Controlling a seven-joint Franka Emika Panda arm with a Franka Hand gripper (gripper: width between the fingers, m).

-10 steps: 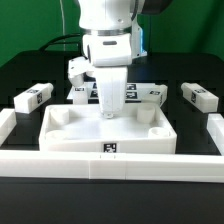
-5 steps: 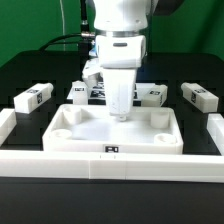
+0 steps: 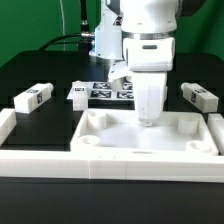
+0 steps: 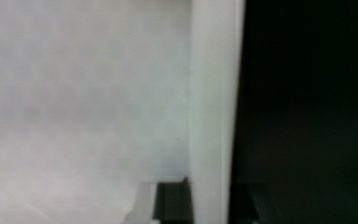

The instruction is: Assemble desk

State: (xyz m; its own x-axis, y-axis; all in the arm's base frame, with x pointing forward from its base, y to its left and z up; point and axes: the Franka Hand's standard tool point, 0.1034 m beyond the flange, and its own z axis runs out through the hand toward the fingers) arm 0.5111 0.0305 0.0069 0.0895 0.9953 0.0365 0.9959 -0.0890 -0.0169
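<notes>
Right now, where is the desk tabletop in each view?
Exterior view: tabletop in the lower half, toward the exterior view's right.
Wrist view: blurred white area filling most of the picture, likely the tabletop.
Shared landmark: black table, probably the dark strip beside the white edge.

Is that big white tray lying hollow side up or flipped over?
Hollow side up: the tabletop lies flat on the table, its raised rim pointing upward and its inner floor in plain view.

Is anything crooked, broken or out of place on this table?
Nothing looks broken or spilled. The tabletop lies off-centre, toward the exterior view's right, with the gripper closed on its far rim. The left leg and right leg lie loose at differing angles, as you'd expect of an unfinished desk.
</notes>
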